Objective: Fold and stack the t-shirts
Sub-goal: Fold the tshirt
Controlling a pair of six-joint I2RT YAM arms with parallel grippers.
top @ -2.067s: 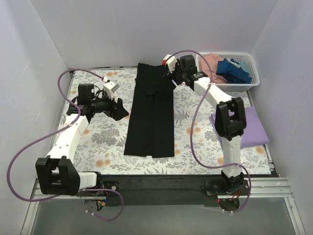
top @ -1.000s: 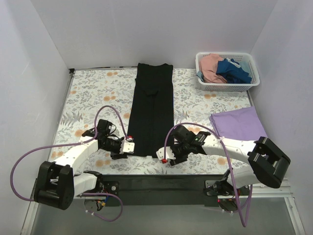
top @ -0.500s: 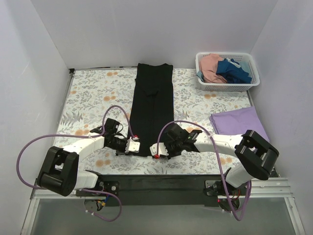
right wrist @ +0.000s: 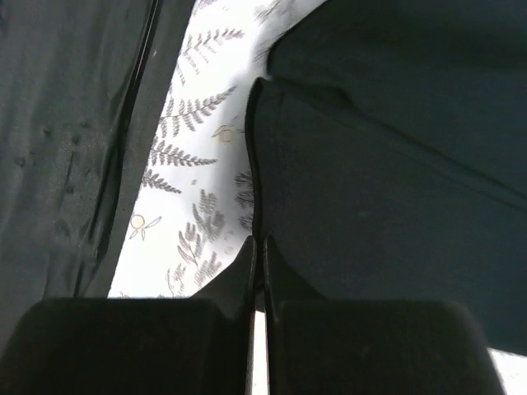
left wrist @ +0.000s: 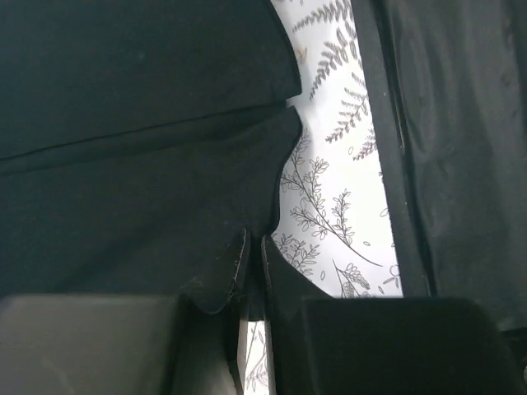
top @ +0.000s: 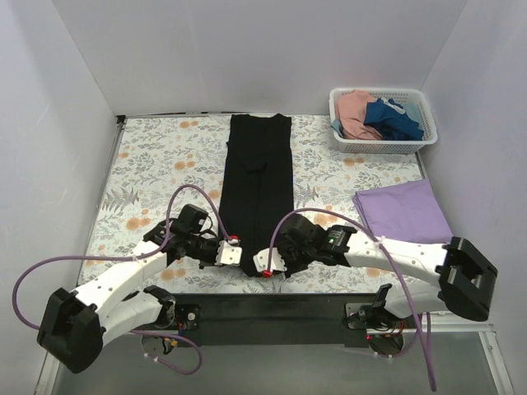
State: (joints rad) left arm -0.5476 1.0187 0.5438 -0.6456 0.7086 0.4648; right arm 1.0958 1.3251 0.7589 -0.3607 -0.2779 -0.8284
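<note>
The black t-shirt (top: 259,185) lies as a long narrow strip down the middle of the table. My left gripper (top: 234,252) is shut on its near left corner, and my right gripper (top: 267,262) is shut on its near right corner. In the left wrist view the gripper (left wrist: 254,251) pinches black cloth (left wrist: 140,189) between its fingertips. The right wrist view shows the same: gripper (right wrist: 257,249) shut on the black cloth (right wrist: 387,206). A folded lavender t-shirt (top: 403,210) lies flat at the right.
A white lattice basket (top: 418,141) stands at the back right with a pink shirt (top: 356,111) and a dark blue shirt (top: 395,119) in it. The floral tablecloth (top: 156,164) covers the table. White walls close in on three sides.
Both arms came from the sides to the black shirt's near end and both grippers closed on its hem. The near end has bunched narrower and the shirt has slid slightly towards me.
</note>
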